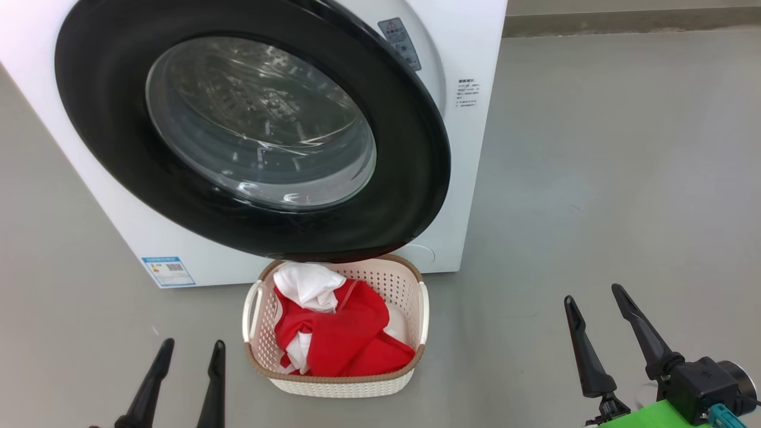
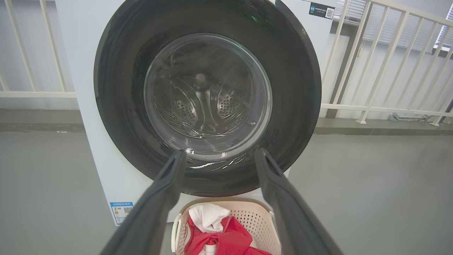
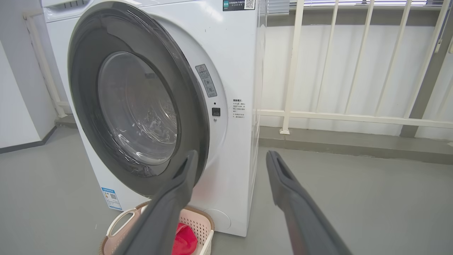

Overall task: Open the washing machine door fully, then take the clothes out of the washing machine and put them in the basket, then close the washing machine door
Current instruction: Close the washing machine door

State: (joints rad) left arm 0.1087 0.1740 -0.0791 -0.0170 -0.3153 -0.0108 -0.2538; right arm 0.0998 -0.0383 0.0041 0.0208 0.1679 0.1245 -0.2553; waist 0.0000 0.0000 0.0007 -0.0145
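The washing machine [image 1: 196, 261] stands on the grey floor [image 1: 594, 178], filling the head view from 9 o'clock round to 1 o'clock. The washing machine door [image 1: 255, 128] covers most of its front, with the black rim turned outward. In the right wrist view, the door's edge at 3 o'clock stands off the white front, leaving a strip of the recess with its grey warning sticker [image 1: 399, 43] and a small dark latch hole uncovered, so the door is ajar rather than shut. Through the clear glass bowl, the left wrist view shows the perforated steel drum [image 2: 207, 102], and no fabric can be made out in it. The basket [image 1: 339, 387] sits on the floor just in front of the machine, at 6 o'clock from the door, with its far rim tucked under the door's lowest edge. The clothes [image 1: 342, 333] lie inside it (red bulk toward the near side, a white bunch toward 11 o'clock), filling most of the basket. A small blue label [image 1: 169, 271] is on the machine's front at 7 o'clock from the door. The left gripper [image 1: 195, 343] hangs at 8 o'clock from the basket, its fingers apart and holding nothing. The right gripper [image 1: 593, 293] is at 3 o'clock from the basket, well apart from it, its fingers likewise spread and empty. A pale railing [image 3: 354, 117] runs behind the machine.
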